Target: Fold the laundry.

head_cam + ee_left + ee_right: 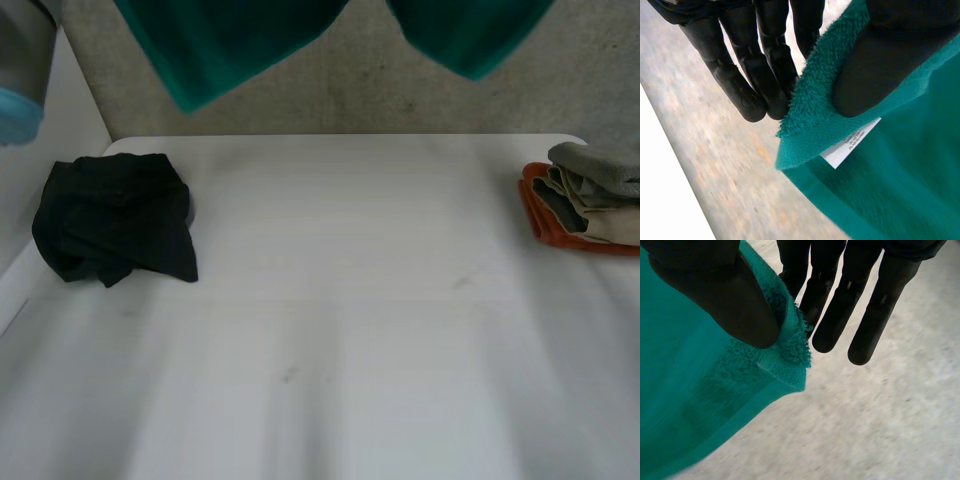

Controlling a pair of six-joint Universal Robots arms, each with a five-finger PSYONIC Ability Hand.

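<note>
Above the white counter (350, 300), the left hand (880, 60) and right hand (725, 295) each pinch a corner of the unfolded teal terry towel (230, 40) between thumb and fingers (772, 75); on the counter a crumpled black cloth garment (115, 215) looks not yet folded, and the grey-and-orange folded cloth pile (585, 195) looks done.

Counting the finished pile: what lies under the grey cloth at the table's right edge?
A dark piece, a beige one, and an orange cloth lowest. Their inner folds are covered.

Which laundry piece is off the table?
The teal towel, hanging above the table, pinched at its corners by the left hand and right hand. The crumpled black cloth and the folded pile lie on it.
</note>
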